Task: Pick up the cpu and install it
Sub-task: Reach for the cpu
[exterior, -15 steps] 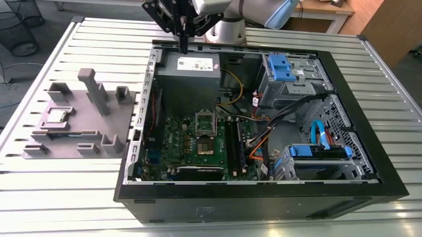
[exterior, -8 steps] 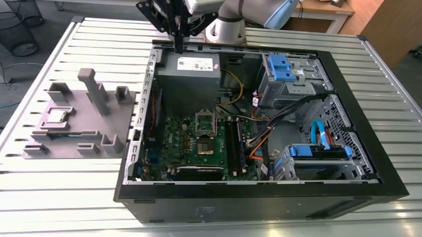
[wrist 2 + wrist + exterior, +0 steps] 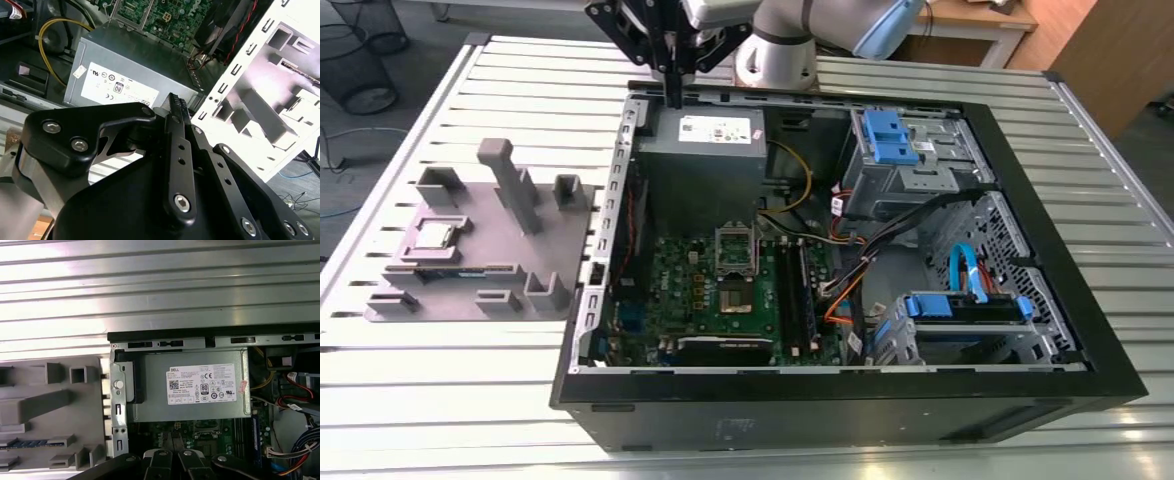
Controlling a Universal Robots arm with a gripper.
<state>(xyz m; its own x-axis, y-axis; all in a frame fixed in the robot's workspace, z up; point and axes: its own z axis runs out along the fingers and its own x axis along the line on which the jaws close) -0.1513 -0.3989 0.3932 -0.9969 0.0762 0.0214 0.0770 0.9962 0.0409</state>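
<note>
The cpu (image 3: 435, 235), a small silvery square chip, lies in a recess of the grey holder block (image 3: 474, 250) on the table, at the exterior view's left of the open computer case (image 3: 854, 385). My gripper (image 3: 674, 96) hangs over the far edge of the case, above the grey power supply (image 3: 707, 150), well away from the cpu. Its thin black fingers (image 3: 175, 107) are pressed together with nothing between them. The silver-framed socket (image 3: 736, 252) sits on the green motherboard (image 3: 700, 300) in the middle of the case, and its edge peeks out below the power supply (image 3: 200, 385) in the first wrist view.
The case holds yellow and orange cables (image 3: 787, 190), blue drive brackets (image 3: 887, 135) and metal bays toward the exterior view's right. The holder block (image 3: 50, 405) has upright posts and a memory stick (image 3: 30, 444) slotted in it. The table (image 3: 520, 80) is ribbed metal.
</note>
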